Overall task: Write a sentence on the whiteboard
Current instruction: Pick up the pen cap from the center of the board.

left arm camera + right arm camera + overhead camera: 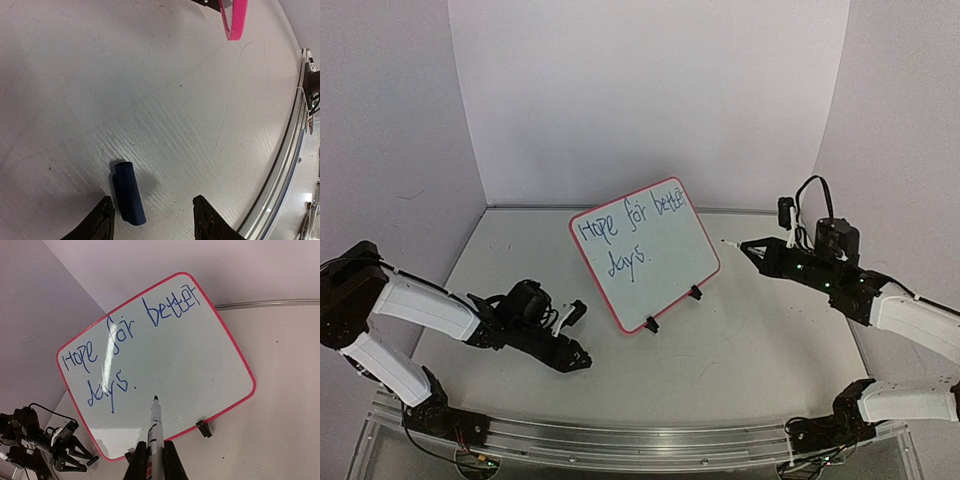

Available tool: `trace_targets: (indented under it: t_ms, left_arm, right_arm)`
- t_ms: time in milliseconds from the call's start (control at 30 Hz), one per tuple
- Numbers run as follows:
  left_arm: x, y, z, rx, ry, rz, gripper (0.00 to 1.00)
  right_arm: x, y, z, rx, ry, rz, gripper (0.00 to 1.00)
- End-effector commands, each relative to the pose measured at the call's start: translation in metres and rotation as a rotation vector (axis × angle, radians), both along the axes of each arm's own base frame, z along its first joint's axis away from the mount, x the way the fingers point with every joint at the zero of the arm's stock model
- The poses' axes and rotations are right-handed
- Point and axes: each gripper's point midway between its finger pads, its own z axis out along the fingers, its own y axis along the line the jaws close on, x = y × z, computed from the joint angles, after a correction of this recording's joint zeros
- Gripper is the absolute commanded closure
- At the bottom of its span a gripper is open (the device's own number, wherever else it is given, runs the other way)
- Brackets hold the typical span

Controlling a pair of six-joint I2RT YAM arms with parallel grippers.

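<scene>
The whiteboard (665, 270) stands tilted on the table, pink-framed. The sentence (642, 222) on it reads "Hope for better days." in blue, in two lines. From the right wrist view the whiteboard (200, 355) and the sentence (170, 307) face me. My right gripper (155, 462) is shut on a white marker (156, 427), whose uncapped tip hangs just off the board, right of "days.". In the top view my right gripper (765, 252) is right of the board. My left gripper (152, 210) stands open, low over the table, around a blue marker cap (129, 192) lying by its left finger.
The board rests on two black clip feet (651, 324). An aluminium rail (640, 445) runs along the near table edge, close to the right of my left gripper (578, 335). White backdrop walls close the table at the back and sides. The board's pink edge (235, 20) shows ahead of the left gripper.
</scene>
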Motion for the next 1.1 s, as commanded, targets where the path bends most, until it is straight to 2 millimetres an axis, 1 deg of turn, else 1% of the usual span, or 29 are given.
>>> trace_targets:
  t_ms: [0, 167, 267, 600, 733, 867, 1067]
  left_arm:
    - [0.004, 0.021, -0.005, 0.171, -0.056, 0.090, 0.50]
    - [0.013, 0.020, 0.009, 0.251, -0.156, 0.122, 0.55]
    - [0.012, 0.017, 0.013, 0.291, -0.197, 0.119, 0.55]
    - [0.008, 0.005, 0.004, 0.421, -0.254, 0.077, 0.55]
    - [0.009, 0.007, -0.002, 0.466, -0.262, 0.084, 0.62]
    - [0.009, 0.006, -0.004, 0.477, -0.263, 0.078, 0.63]
    - [0.007, 0.004, -0.008, 0.486, -0.248, 0.061, 0.67]
  right_arm:
    - [-0.003, -0.001, 0.009, 0.028, -0.035, 0.004, 1.00]
    - [-0.004, -0.003, 0.009, 0.028, -0.038, -0.003, 1.00]
    - [-0.005, -0.004, 0.009, 0.028, -0.040, -0.005, 1.00]
    - [-0.007, -0.005, 0.005, 0.024, -0.034, -0.006, 1.00]
    - [-0.008, -0.006, 0.005, 0.024, -0.038, -0.011, 1.00]
    - [-0.008, -0.007, 0.003, 0.021, -0.037, -0.014, 1.00]
    - [-0.008, -0.007, 0.002, 0.020, -0.034, -0.010, 1.00]
